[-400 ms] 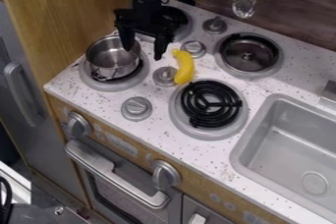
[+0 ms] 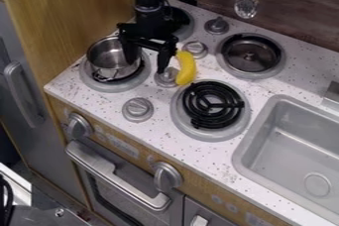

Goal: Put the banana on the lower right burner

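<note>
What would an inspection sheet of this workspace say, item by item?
surface: speckled white counter, knobs between burners
job's things: banana at the upper left edge of the lower right burner, not on its coil
clutter: metal pot on the lower left burner
grippers: tool open, left of the banana in view
cables: dark loop at lower left, possibly a cable
surroundings: sink right, wood panel left

Beside the claw, one banana and one pot; around it, four burners, four stovetop knobs; below, two front knobs; farther off, one sink.
</note>
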`<state>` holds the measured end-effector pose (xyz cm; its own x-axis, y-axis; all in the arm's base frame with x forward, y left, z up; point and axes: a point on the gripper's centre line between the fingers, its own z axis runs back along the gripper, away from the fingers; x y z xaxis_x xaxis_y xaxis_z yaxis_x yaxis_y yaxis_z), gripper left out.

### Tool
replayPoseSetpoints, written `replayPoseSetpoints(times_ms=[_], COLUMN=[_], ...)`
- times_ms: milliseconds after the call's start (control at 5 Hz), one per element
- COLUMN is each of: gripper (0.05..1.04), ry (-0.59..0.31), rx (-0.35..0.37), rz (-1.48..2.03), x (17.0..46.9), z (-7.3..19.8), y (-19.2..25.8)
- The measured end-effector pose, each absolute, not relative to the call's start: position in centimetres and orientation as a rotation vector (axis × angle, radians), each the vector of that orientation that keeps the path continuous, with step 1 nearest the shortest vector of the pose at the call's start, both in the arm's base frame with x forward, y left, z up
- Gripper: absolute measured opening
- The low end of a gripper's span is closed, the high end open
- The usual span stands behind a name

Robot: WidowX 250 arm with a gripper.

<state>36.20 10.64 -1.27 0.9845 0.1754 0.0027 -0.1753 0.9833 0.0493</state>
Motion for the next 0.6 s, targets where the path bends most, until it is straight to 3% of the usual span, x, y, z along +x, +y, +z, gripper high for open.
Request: replayPoseSetpoints(times_ms=[200, 600], gripper=[0.998, 0.998], ry=[-0.039, 0.009], rx=[0.0, -0.009], rz=[0.139, 0.251], x=[38.7, 42.6], z=[-0.8, -4.0], y=[7.4, 4.8])
